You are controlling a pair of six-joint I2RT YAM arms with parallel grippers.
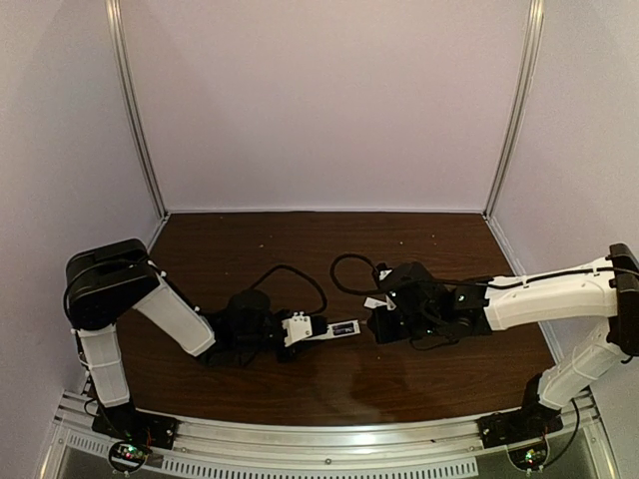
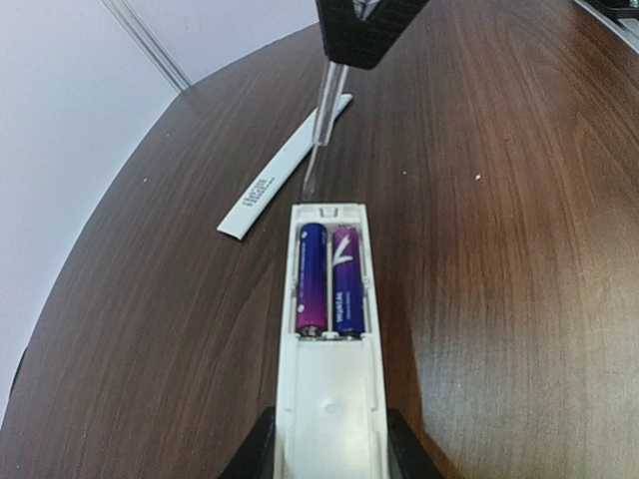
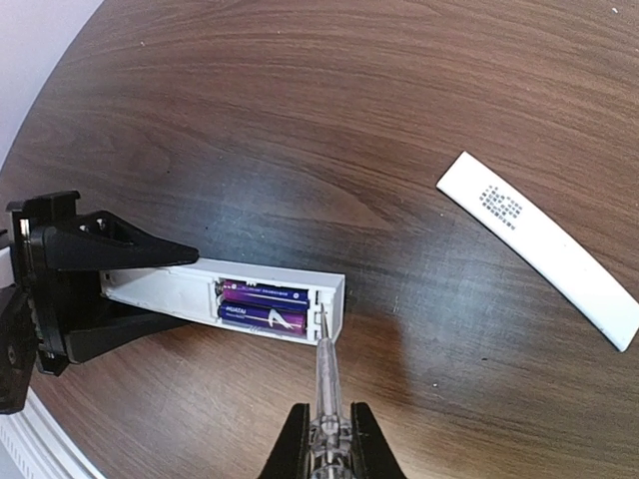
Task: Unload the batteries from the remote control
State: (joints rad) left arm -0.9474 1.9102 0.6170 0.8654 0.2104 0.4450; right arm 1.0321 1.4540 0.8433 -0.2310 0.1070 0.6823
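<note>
Nearest in, off the left wrist: clamping the remote (image 2: 329,399) by its solid end with the left claw (image 2: 329,465), partly closed to the width of the white body. Good reason for that hold, by the look of it: stops the bar sliding and leaves the open bay (image 2: 292,269) facing up, clear of the fingers. Low over the table (image 2: 499,249), or resting on it; hard to call which.

Moving along to the bay: uncovered, with both batteries (image 2: 327,279) seated side by side, purple-blue, lengthwise, not lifted at all. So nothing unloaded yet.

Just past them, at the far end wall of the remote: the tip of the screwdriver (image 3: 321,369), angled down toward the bay end. Touching, or just off? Cannot tell. Pinched by its clear handle in the right claw (image 3: 324,419), closed tight on it. Sensible aim, probably: working the tip under a battery end to pry it up, with the other arm as the vice.

Farthest out: the cover (image 2: 285,170), flat on the table apart from the remote, out of the way of the work, grey print up
</note>
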